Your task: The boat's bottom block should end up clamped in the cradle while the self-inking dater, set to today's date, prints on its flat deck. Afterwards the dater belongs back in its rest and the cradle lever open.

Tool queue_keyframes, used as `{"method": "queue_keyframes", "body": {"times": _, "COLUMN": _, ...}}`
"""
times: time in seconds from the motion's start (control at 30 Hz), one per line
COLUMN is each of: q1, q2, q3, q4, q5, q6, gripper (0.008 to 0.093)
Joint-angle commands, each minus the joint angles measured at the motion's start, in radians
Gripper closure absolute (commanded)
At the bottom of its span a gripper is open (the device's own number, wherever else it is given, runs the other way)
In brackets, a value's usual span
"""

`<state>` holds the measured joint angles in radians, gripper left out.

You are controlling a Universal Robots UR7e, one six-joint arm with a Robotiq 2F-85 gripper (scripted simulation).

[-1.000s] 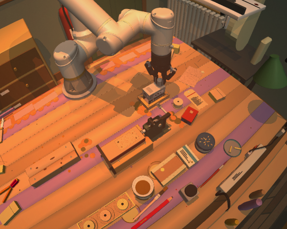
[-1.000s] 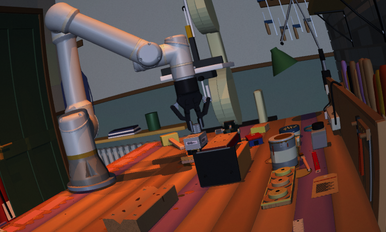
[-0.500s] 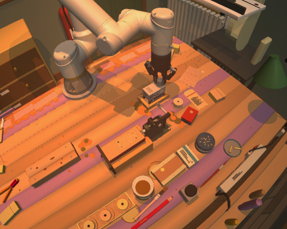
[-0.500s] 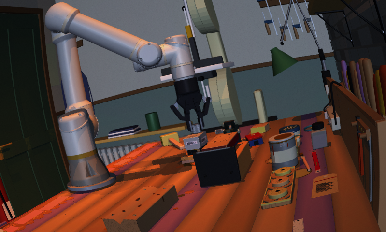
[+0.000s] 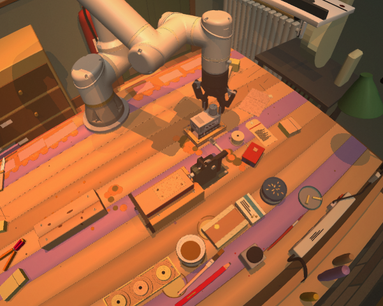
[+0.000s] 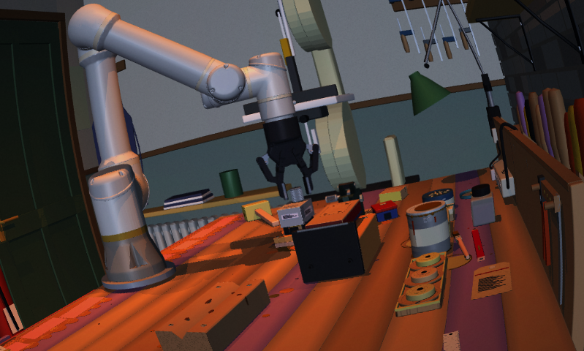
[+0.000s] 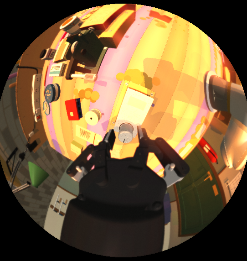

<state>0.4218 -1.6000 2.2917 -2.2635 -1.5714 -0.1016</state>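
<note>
The dater's rest (image 5: 204, 135) is mostly covered by the grey self-inking dater (image 5: 203, 123) that sits in it, and from the second side camera a dark box end hides its lower part. The dater's round knob (image 7: 125, 132) sticks up at one end. My gripper (image 5: 214, 106) is straight above that knob, open, with a finger on either side of it and holding nothing. The dark cradle (image 5: 208, 168) with its lever (image 5: 218, 146) stands nearer the front. The boat's bottom block (image 5: 167, 192) lies against the cradle, its speckled flat deck up.
The cradle lever's pale handle points toward the rest. A red block (image 5: 253, 153), a spool (image 5: 237, 136) and a printed tag (image 5: 261, 132) lie to the right of the rest. A paint tin (image 5: 190, 250) and a long drilled block (image 5: 69, 219) sit toward the front.
</note>
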Motion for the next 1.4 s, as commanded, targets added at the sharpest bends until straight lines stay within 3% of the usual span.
{"method": "queue_keyframes", "body": {"times": 0.0, "q1": 0.000, "q2": 0.000, "q3": 0.000, "q4": 0.000, "q5": 0.000, "q6": 0.000, "gripper": 0.0484}}
{"method": "queue_keyframes", "body": {"times": 0.17, "q1": 0.000, "q2": -0.018, "q3": -0.013, "q4": 0.029, "q5": 0.000, "q6": 0.000, "gripper": 0.0484}}
{"method": "queue_keyframes", "body": {"times": 0.4, "q1": 0.000, "q2": -0.148, "q3": -0.165, "q4": 0.307, "q5": 0.000, "q6": 0.000, "gripper": 0.0484}}
{"method": "queue_keyframes", "body": {"times": 0.53, "q1": 0.000, "q2": -0.177, "q3": -0.234, "q4": 0.409, "q5": 0.000, "q6": 0.000, "gripper": 0.0484}}
{"method": "queue_keyframes", "body": {"times": 1.3, "q1": 0.000, "q2": -0.180, "q3": -0.243, "q4": 0.422, "q5": 0.000, "q6": 0.000, "gripper": 0.0484}}
{"method": "queue_keyframes", "body": {"times": 1.37, "q1": 0.000, "q2": -0.180, "q3": -0.243, "q4": 0.422, "q5": 0.000, "q6": 0.000, "gripper": 0.0454}}
